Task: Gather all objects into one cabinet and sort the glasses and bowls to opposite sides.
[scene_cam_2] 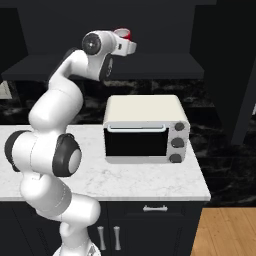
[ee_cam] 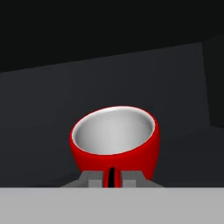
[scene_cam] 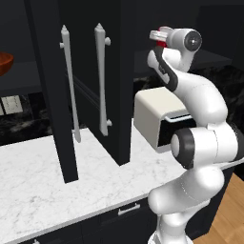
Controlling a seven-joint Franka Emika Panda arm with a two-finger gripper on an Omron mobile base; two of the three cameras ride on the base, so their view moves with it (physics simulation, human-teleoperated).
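A dark kitchen with black walls and black cabinetry surrounds the robot, and a patch of warm wooden floor (scene_cam_2: pixel 225 232) lies far below the end effector, to its right. Below the end effector runs one long white marble surface (scene_cam: pixel 43 190) with grey veining, backed by a black stone splashback with pale flecks, over black base cabinets (scene_cam_2: pixel 150 225) with short silver handles. Left of the end effector and reaching above it stands the tall black wall cabinet (scene_cam: pixel 81 81), its two open doors seen nearly edge-on, each bearing one long white bar handle (scene_cam: pixel 100 78). Behind the end effector, at about its height, a dark shelf (scene_cam_2: pixel 150 67) stretches across the wall.

Directly below the end effector sits one cream-topped toaster oven (scene_cam_2: pixel 145 129) with a black glass door and three round knobs on its right side. Far to the left of the end effector, at a lower height, one glossy red-brown bowl (scene_cam: pixel 5 63) peeks in at the edge of the left base view, only partly visible.

The smallest thing is one bright red rounded cup (ee_cam: pixel 114 142) with a smooth pale grey interior and a thin light rim; its handle shows between the gripper's fingers. The end effector (ee_cam: pixel 112 175) is raised high over the toaster oven, level with the dark shelf, and its two fingers are pinched on the handle of the red cup, which it carries in front of it.
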